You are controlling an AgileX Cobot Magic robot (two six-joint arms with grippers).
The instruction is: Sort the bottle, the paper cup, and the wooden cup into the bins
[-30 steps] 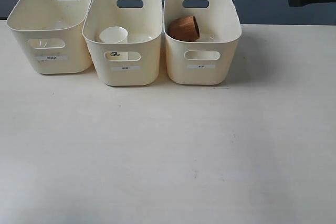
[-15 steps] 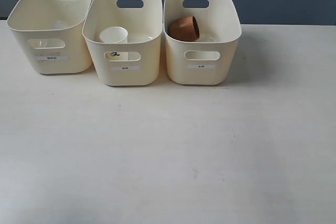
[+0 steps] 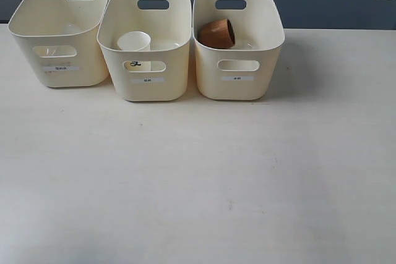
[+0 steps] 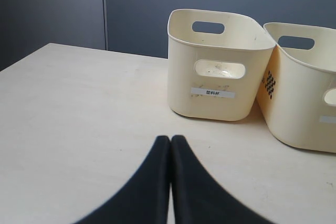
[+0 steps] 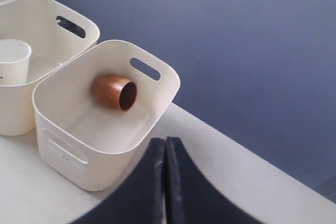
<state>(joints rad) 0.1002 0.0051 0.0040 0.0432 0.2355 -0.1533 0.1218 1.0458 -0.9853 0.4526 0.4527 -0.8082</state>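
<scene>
The round dark-brown wooden cup (image 3: 217, 33) lay tipped in the right cream plastic bin (image 3: 238, 88), the white paper cup (image 3: 134, 42) stood in the middle bin (image 3: 147, 88). Both pairs of black fingers (image 4: 170, 141) (image 5: 165, 142) were pressed together, holding nothing.

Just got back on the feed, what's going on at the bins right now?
Nothing is being handled at the moment. The paper cup stands upright in the middle bin, and the wooden cup lies tipped on its side in the right bin. The bottle cannot be made out clearly; something clear shows faintly through the left bin's handle cut-out. The left gripper and right gripper both have their jaws shut, empty, away from the bins.
</scene>
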